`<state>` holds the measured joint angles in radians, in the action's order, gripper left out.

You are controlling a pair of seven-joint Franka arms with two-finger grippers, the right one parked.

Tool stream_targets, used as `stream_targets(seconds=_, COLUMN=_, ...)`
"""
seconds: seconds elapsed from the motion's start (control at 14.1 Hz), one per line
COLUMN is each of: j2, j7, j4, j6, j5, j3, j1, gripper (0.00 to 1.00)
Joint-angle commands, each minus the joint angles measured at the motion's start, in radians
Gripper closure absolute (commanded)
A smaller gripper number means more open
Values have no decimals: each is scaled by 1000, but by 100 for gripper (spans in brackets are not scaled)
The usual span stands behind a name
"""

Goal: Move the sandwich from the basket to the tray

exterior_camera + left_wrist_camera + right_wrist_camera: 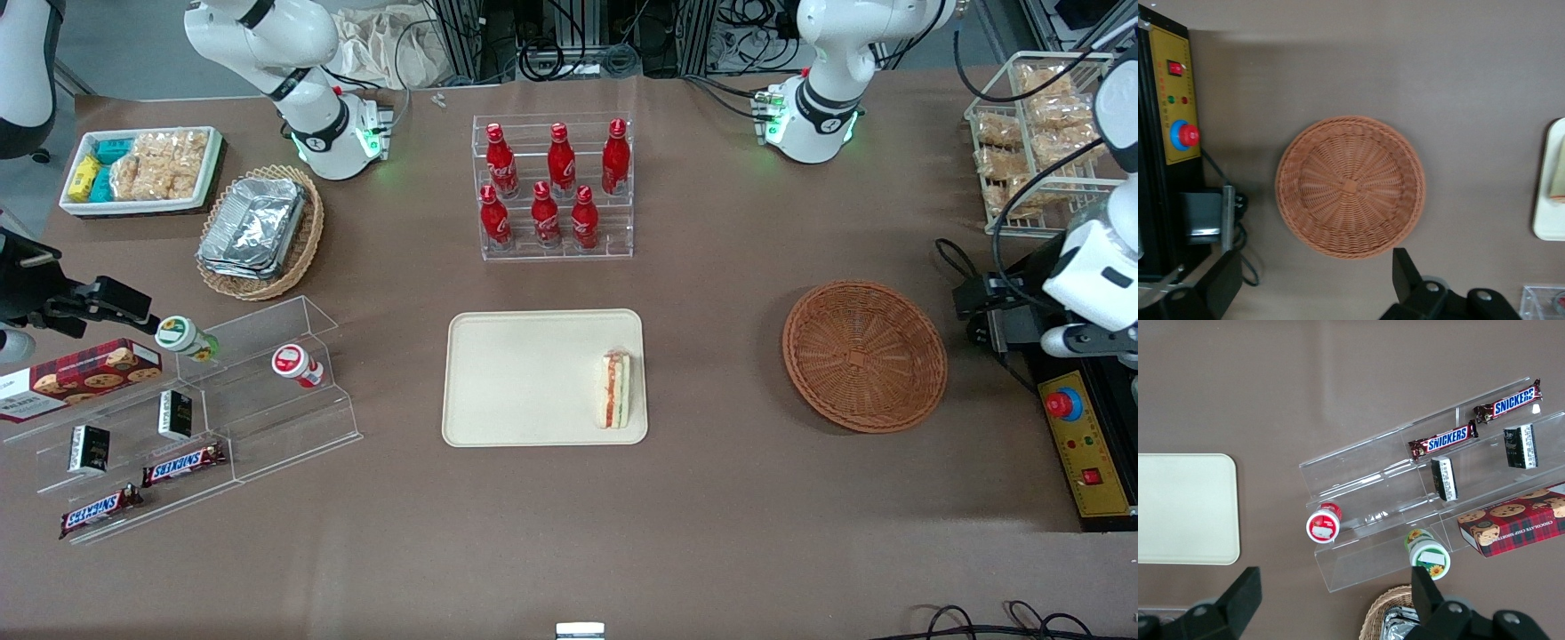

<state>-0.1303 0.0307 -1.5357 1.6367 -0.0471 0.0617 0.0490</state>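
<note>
Brown tabletop; layered sandwich [615, 389] on tray [524, 378]; hand [1315, 290] open above basket [1350, 187].

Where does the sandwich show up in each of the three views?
Front view: sandwich lies on the tray, at its edge nearest the basket.
Left wrist view: only a sliver on the tray's rim; gripper open, above the table near the basket.
Right wrist view: not in it.
Shared landmark: the tray.

The gripper [1311, 283], fingers spread wide, hangs above the basket [864, 356] with open tabletop between that basket and the tray [533, 378], while the control box [1089, 453] stands just beside the basket toward the working arm's end.
</note>
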Motion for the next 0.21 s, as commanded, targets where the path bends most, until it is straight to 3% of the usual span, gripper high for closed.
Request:
stream_targets(seconds=0.0, j2=-17, j7=-29, j4=9, j6=-8, j5=16, j3=-54, j1=-47, gripper=0)
stream_targets(seconds=0.14, j2=-20, j7=-19, j4=11, j6=-8, j5=16, j3=-51, j1=-52, gripper=0)
